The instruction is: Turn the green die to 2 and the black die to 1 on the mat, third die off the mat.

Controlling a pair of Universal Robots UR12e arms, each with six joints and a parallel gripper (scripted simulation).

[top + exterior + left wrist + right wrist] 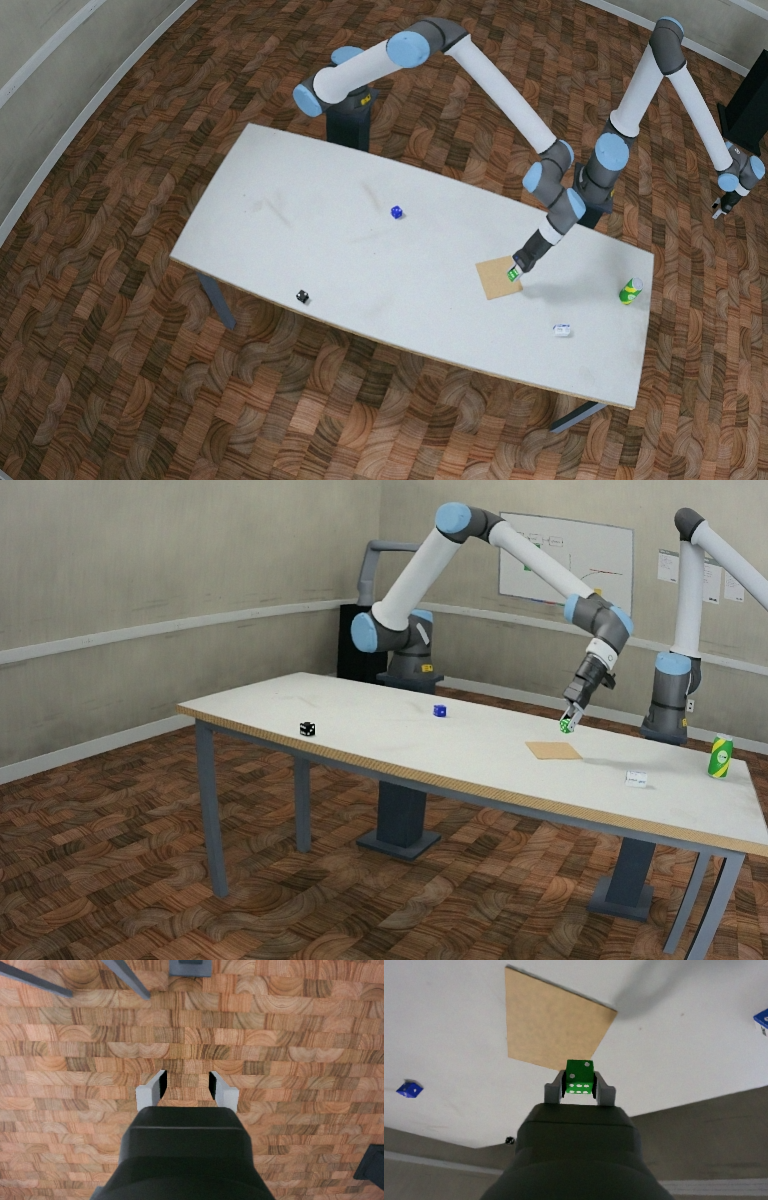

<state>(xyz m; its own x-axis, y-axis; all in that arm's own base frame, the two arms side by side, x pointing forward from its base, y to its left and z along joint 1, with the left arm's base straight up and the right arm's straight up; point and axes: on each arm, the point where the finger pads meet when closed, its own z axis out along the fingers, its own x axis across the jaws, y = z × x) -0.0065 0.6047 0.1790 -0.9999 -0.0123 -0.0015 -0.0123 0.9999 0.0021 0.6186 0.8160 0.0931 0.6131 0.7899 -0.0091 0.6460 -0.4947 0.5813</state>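
My right gripper (513, 273) (568, 723) (579, 1079) is shut on the green die (512, 275) (564, 726) (579, 1071), held in the air above the tan mat (491, 283) (552, 752) (544, 1020). In the right wrist view the die shows two pips on one face and a row of several pips on the face below it. The black die (302, 296) (306, 729) (510, 1140) lies on the table near the long front edge, far from the mat. The blue die (396, 212) (440, 710) (410, 1090) lies off the mat. My left gripper (718, 208) (188, 1079) is open and empty, beyond the table.
A white and blue box (561, 330) (636, 778) lies on the table (430, 316) (368, 734) to the right of the mat. A green and yellow can (629, 291) (720, 756) stands near the right end. The left arm's gripper hangs over the floor.
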